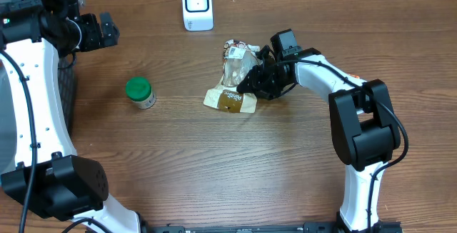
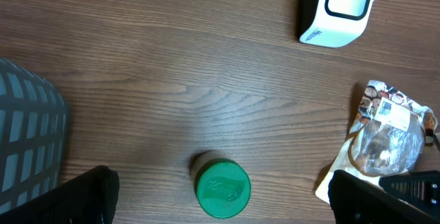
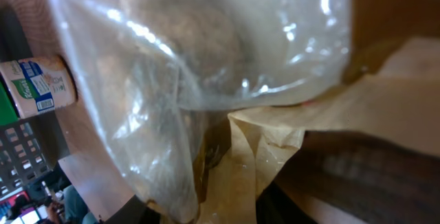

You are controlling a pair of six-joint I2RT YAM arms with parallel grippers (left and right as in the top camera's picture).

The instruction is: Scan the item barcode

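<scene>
Right gripper (image 1: 258,81) pinches the snack bag (image 1: 230,83), likely to show the scanner (image 1: 197,6) its barcode; left gripper (image 1: 108,31) hangs open.

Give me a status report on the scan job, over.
Left gripper open. Right gripper at snack bag, grip unconfirmed. Nothing between snack bag and scanner; green-lidded jar well aside.

No legible print on bag (image 1: 235,76) or bottle (image 1: 141,92)

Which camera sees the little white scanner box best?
The overhead view: the whole white scanner shows there, with nothing in front of it. The left wrist view shows it bigger, but the picture's top edge cuts it off. The right wrist view doesn't show it at all, mostly the bag very close up.
</scene>
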